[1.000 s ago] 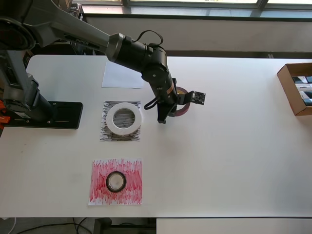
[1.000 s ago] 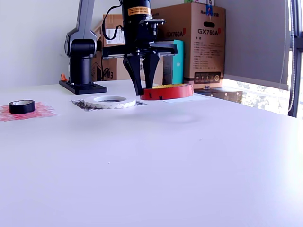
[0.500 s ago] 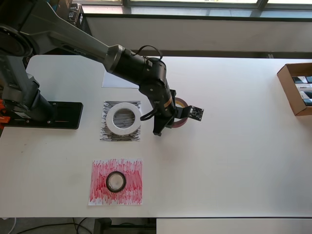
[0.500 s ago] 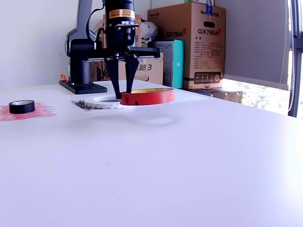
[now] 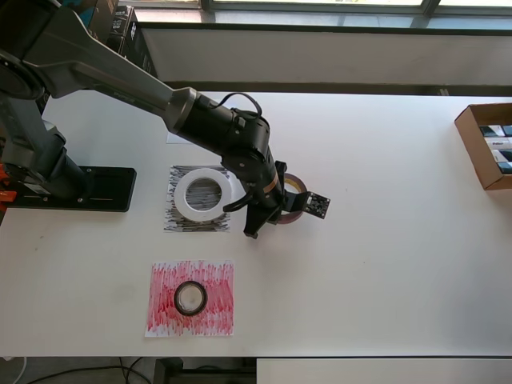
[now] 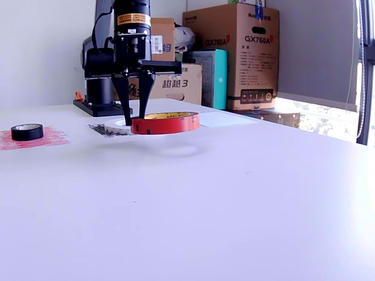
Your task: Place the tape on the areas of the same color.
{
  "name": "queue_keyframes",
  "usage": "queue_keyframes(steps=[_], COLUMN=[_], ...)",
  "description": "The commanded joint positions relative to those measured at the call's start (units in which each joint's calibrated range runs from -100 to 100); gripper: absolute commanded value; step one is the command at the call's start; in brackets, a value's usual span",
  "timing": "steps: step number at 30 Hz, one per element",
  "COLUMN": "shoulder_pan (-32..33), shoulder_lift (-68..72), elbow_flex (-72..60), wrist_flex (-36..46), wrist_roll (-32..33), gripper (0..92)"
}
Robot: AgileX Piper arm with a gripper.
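The arm reaches out over the middle of the counter, fingers pointing straight down and pinching the rim of the dark-red tape roll, held level just above the surface. Cardboard box at the right edge holds some small packs.

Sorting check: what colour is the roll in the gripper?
Red tape roll with a yellowish core, clearest in the exterior view.

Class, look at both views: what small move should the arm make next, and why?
Probably lower the red tape roll, held off the table in the gripper, to the table beside the black-scribbled sheet. The white roll sits on that sheet, so set it down on a bare part of the table.
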Motion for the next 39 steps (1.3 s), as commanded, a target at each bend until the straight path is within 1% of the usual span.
queue_keyframes(steps=[1, 6, 9, 11, 22, 28, 31, 36, 39], shoulder_pan=[0.5, 0.58, 0.66, 0.66, 1.14, 4.77, 6.58, 10.21, 11.08], shoulder_lift=[-0.35, -0.17, 0.49, 1.42, 1.24, -0.54, -3.07, -6.9, -10.36], elbow_flex=[-0.44, -0.44, -0.53, -0.99, -1.17, -0.44, -0.17, 4.37, 7.46], wrist_flex=[-0.67, -0.76, -0.76, -0.76, -0.76, -0.08, 0.17, 3.91, 4.08], wrist_roll=[-0.07, 0.34, 0.34, 0.34, 0.18, -2.93, -2.93, -4.74, -5.64], gripper=[19.7, 31.7, 37.1, 39.2, 39.9, 39.9, 39.9, 39.9, 39.9])
